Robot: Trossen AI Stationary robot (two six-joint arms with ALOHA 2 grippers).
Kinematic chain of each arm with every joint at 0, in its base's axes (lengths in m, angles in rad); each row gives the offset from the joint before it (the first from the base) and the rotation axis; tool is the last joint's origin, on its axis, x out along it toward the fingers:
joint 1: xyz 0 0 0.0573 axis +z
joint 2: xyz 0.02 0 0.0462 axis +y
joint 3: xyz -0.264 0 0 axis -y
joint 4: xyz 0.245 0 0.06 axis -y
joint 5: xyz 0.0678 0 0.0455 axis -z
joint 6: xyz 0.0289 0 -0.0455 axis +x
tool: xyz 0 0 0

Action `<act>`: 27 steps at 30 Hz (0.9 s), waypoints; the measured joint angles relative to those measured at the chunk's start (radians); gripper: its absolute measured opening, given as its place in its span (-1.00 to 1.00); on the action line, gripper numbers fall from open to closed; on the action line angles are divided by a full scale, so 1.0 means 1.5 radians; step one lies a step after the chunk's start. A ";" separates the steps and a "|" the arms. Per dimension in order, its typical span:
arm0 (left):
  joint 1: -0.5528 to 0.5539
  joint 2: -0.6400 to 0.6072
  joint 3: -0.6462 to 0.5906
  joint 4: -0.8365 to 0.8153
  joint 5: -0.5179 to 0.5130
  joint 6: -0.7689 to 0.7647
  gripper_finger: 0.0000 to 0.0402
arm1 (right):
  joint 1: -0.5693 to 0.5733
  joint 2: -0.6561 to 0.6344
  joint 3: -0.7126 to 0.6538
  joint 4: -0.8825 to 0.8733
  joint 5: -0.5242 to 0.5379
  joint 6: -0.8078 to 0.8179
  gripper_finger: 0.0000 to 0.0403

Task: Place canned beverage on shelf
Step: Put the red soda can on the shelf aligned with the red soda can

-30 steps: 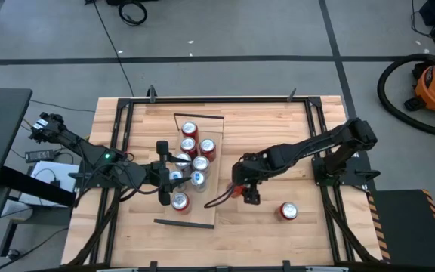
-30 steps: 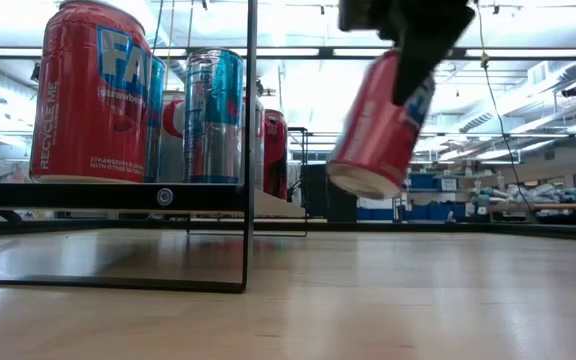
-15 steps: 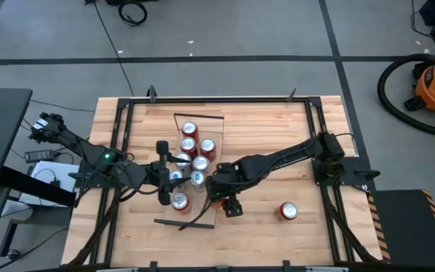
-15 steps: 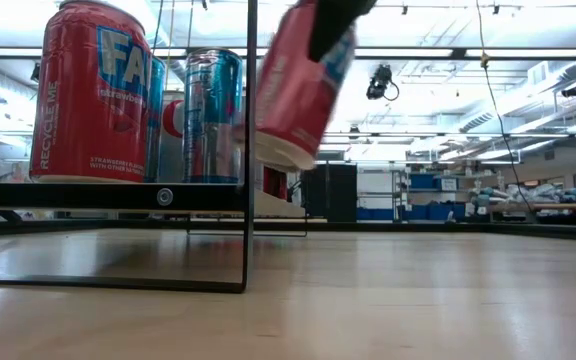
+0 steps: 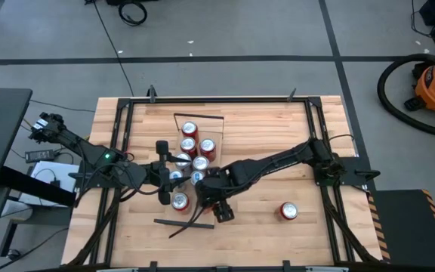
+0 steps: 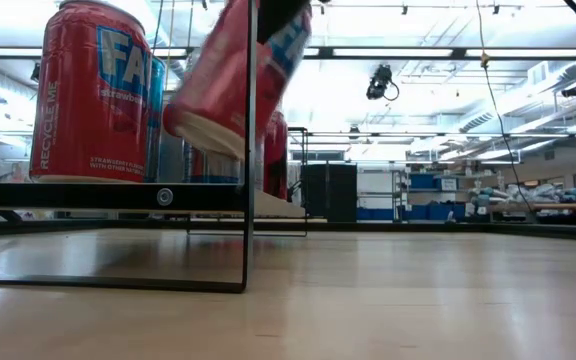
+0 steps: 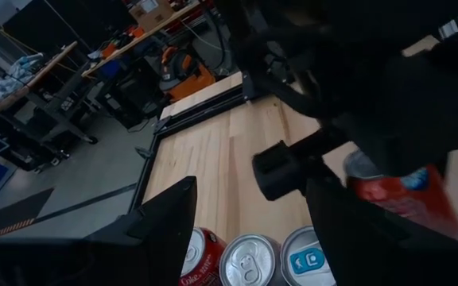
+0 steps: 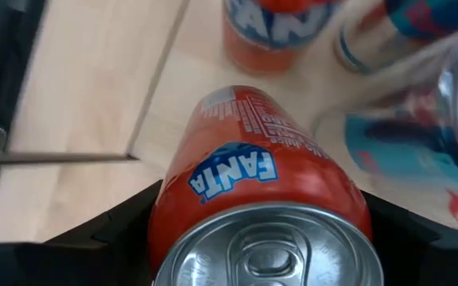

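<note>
I have the right gripper [image 5: 211,198] clamped on a red Fanta can [image 8: 257,195], tilted in the air at the shelf's [image 5: 207,214] right edge, low centre of the high view. In the low view the can [image 6: 230,85] hangs at upper centre. My left gripper [image 5: 163,171] waits left of the shelved cans [image 5: 193,151], fingers spread and empty.
</note>
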 joint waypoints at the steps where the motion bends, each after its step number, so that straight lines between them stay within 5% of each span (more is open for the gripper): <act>1: 0.000 0.000 0.000 0.000 -0.001 0.000 0.24 | 0.001 0.000 0.000 0.008 0.000 0.000 0.60; 27: 0.000 0.000 0.000 0.001 -0.002 -0.005 0.24 | 0.004 0.015 -0.033 0.021 0.002 0.005 0.60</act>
